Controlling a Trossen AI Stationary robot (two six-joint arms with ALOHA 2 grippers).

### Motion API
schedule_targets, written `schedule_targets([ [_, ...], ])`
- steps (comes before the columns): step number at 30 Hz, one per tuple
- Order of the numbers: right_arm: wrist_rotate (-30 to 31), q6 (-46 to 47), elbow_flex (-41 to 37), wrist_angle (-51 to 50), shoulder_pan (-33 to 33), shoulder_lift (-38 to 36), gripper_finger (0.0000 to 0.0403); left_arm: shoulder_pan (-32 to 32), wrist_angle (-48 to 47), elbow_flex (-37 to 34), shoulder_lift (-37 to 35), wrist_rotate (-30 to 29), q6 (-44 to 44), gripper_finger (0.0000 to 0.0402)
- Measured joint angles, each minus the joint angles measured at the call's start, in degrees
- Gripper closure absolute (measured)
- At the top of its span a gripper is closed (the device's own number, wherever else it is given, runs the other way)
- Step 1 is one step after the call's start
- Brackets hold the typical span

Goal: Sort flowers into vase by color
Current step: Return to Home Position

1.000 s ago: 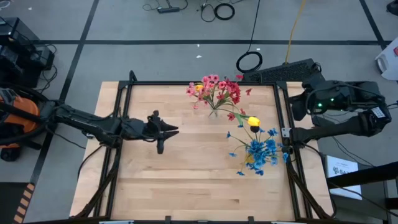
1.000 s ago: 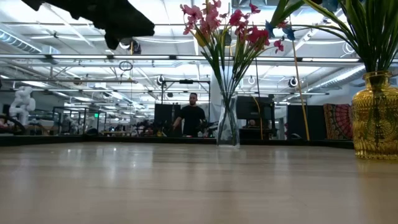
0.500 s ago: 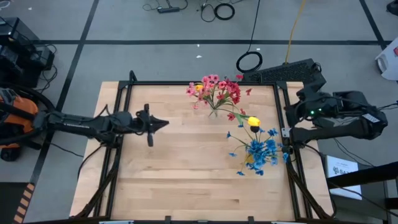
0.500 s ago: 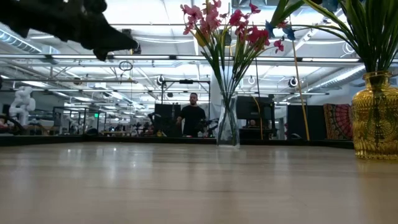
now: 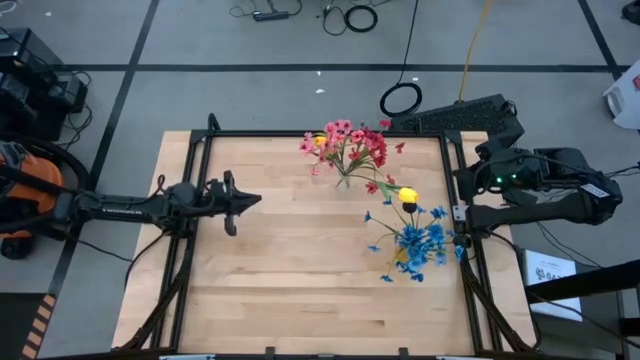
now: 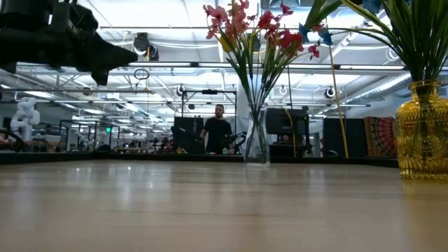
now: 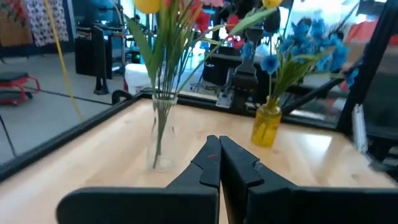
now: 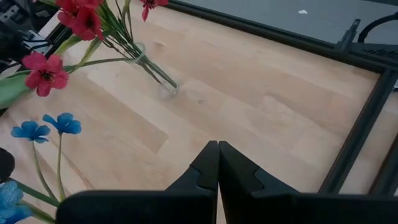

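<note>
High view: my left pincer (image 5: 252, 200) clenched over left side of bench (image 5: 300, 290); flowers (image 5: 352, 150) well apart, rightward; my right pincer (image 8: 217, 149) clenched at bench's right edge.

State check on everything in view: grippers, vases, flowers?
Left gripper: shut, holding nothing, above the table, left side.
Right gripper: shut, holding nothing, near the table's right edge.
Clear vase: upright, holds pink and red flowers.
Yellow vase: upright, holds blue flowers.
</note>
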Motion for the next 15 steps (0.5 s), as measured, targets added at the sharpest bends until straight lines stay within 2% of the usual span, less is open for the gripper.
schedule_targets([
  [6,0.13,0.19,0.0,0.0,0.01,-0.01,0.0403,0.0,1.54,-4.57,-5.5,-0.06,-4.19,0.0399],
  [12,0.11,-0.32,0.0,-0.02,-0.01,-0.01,0.0403,-0.15,0.4,-4.67,-12.42,2.98,-2.57,0.04],
  [15,-0.22,-2.55,0.0,-0.39,-0.01,-0.01,0.0403,-0.15,-3.39,-4.67,-15.86,3.06,-2.07,0.04],
])
